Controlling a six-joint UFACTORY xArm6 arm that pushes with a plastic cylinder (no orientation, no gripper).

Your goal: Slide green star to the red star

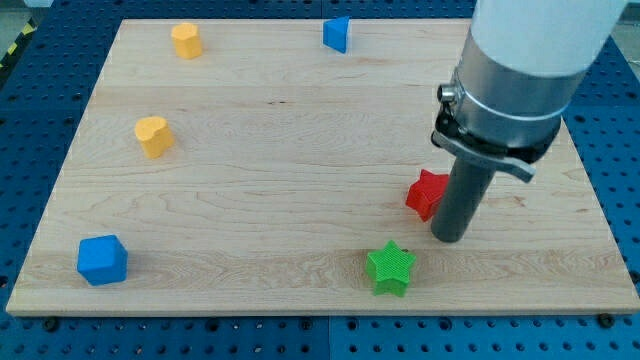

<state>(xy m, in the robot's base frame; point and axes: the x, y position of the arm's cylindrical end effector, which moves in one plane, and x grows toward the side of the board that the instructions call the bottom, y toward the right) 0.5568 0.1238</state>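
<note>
The green star point(390, 268) lies near the view's bottom edge of the wooden board, right of centre. The red star point(427, 193) lies up and to the right of it, a short gap away, partly hidden by the rod. My tip point(450, 238) rests on the board just right of the red star's lower side and up-right of the green star, touching neither that I can tell.
A yellow block point(186, 40) and a blue block point(337, 34) sit near the board's top edge. A yellow heart-like block point(154, 136) is at the left. A blue block point(103, 260) sits at the bottom left corner. The board point(250, 180) ends close below the green star.
</note>
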